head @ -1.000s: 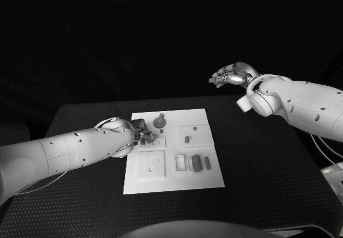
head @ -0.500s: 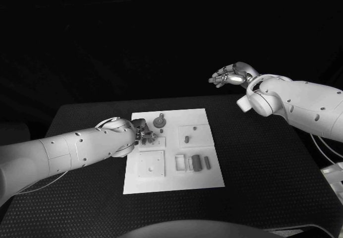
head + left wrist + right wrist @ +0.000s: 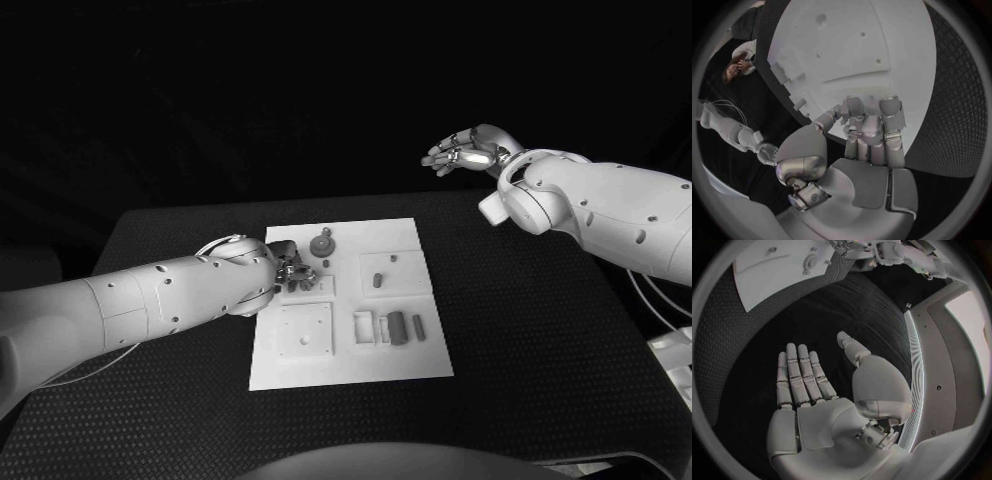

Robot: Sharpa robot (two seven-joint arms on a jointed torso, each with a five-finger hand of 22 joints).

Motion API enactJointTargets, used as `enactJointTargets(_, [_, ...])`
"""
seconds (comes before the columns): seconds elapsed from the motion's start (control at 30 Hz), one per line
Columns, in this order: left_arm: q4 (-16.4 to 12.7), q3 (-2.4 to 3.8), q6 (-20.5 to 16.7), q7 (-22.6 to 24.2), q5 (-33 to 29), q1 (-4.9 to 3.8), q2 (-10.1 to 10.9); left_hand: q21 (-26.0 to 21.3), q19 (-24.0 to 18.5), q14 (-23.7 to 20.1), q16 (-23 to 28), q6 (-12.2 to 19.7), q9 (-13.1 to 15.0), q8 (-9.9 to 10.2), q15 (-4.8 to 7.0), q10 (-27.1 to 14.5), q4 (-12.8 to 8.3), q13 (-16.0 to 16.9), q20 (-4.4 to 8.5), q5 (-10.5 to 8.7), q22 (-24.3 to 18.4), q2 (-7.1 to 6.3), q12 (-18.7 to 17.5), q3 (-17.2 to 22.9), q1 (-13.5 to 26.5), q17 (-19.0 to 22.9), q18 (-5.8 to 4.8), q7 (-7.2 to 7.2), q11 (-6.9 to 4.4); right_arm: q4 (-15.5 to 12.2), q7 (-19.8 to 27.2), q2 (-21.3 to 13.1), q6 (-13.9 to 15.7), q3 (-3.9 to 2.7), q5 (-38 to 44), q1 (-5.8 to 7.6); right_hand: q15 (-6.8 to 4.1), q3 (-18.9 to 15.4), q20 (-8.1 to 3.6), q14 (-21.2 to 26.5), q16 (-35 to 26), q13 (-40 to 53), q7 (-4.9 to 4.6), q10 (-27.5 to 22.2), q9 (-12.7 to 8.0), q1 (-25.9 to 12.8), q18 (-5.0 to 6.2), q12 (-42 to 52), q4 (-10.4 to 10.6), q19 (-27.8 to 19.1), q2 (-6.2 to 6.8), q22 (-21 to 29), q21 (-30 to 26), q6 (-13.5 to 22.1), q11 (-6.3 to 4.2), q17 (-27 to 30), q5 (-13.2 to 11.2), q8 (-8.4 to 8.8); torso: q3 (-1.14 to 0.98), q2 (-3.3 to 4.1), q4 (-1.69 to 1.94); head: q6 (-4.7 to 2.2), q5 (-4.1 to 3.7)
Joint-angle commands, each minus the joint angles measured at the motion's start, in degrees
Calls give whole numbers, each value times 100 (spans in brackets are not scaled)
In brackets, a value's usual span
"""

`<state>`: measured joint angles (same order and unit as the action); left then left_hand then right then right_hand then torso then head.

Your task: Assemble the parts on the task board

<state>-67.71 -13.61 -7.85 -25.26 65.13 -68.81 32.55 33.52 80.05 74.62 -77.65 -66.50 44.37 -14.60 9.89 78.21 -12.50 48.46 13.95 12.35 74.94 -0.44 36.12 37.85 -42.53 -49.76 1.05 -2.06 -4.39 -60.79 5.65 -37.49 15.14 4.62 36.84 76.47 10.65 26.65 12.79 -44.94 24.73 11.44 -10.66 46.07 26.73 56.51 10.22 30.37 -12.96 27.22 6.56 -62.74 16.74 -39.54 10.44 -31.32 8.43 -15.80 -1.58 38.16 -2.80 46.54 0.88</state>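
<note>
Left robot hand point(image 3: 293, 272) hovers over the board point(image 3: 397, 362), fingers curled, grip unclear, likely seating a part; right robot hand point(image 3: 811, 380) waits wide, empty, well clear.

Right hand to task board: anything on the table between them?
No. Head view shows bare black table between the raised right hand and the task board.

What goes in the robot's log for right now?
left hand: fingers down on board, hold unclear | right hand: open, raised off table
</note>
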Motion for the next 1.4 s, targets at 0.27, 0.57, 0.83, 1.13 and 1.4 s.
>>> enactJointTargets(0.27, [-13, -5, 154, -31, -22, 13, 5, -4, 14, 21, -19, 21, -26, 59, 24, -10, -153, -18, 113, 166, 101, 49, 48, -240, -136, 30, 111, -23, 39, 2, 44, -2, -77, -3, -9, -5, -13, -32, 11, 47, -38, -10, -321, -12, -9, 30, -97, 14, 16, -33, -3, -9, -34, 34, 10, -10, 2, -34, 2, 1, -2, 11, -14])
enactJointTargets(0.57, [-15, -5, 127, -39, -26, 14, 13, -24, 15, 16, -16, 42, -39, 78, 24, -22, -75, -30, 117, 188, 98, -184, 54, -433, -67, 44, 119, -27, 41, 3, 44, 4, -92, -3, -9, -6, -13, -32, 10, 48, -42, -14, -321, -12, -11, 32, -97, 15, 18, -34, -2, -12, -37, 35, 10, -13, 3, -35, 5, 2, 0, 21, -12])
enactJointTargets(0.83, [-20, -5, 95, -36, -30, 14, 30, -45, 10, 9, -14, 54, -46, 88, 27, -32, -6, -37, 122, 170, 94, -351, 58, -581, 19, 52, 129, -26, 40, 3, 42, 4, -93, -3, -9, -10, -11, -33, 10, 52, -47, -18, -321, -13, -13, 33, -99, 17, 21, -37, 0, -16, -42, 35, 10, -16, 3, -36, 4, 0, -2, 30, -11])
enactJointTargets(1.13, [-25, -5, 52, -48, -32, 14, 39, -54, 12, 8, -14, 55, -49, 91, 30, -35, 52, -41, 124, 170, 93, -395, 59, -612, 57, 55, 133, -24, 37, -2, 35, 2, -94, -3, -8, -12, -6, -32, 11, 67, -62, -28, -320, -13, -18, 44, -103, 21, 20, -50, -2, -24, -55, 36, 10, -23, 3, -38, 1, 0, 0, 37, -11])
enactJointTargets(1.4, [-24, -5, 76, -37, -149, 16, 37, -58, 17, 8, -20, 49, -50, 89, 34, -34, 70, -45, 126, 224, 99, -242, 66, -592, 8, 56, 139, -20, 33, 0, 35, 4, -101, -3, -8, -13, -2, -33, 12, 74, -71, -35, -321, -13, -21, 48, -107, 24, 22, -57, -6, -29, -64, 36, 10, -28, 3, -40, 2, 1, -1, 34, -16])
